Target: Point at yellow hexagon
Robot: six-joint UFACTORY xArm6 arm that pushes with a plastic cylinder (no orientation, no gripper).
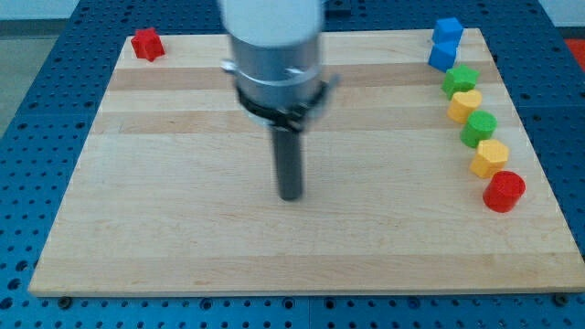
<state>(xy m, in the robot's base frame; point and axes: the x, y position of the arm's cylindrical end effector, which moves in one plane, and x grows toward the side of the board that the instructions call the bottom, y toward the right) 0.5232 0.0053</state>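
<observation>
Arm comes straight down from the view's top, grey and white housing blurred, dark rod vertical below it. My tip [291,196] sits on the wooden surface [183,228] near its middle, touching no block. The tool is only a plain rod: nothing to open or shut, and it holds nothing.

Yellow hexagon [490,158] lies well apart from my tip, at the view's right, second from the bottom of a column along the right edge.

Count, eight blocks:
- blue, two: blue cube [448,30] and blue block [441,55] touching at the top right.
- green, two: upper green block [461,79], lower green block [478,127], shapes unclear.
- yellow, two: yellow heart [464,103] and the hexagon.
- red, two: red cylinder [504,191] just below the hexagon, red block [146,44] alone at the top left corner.
</observation>
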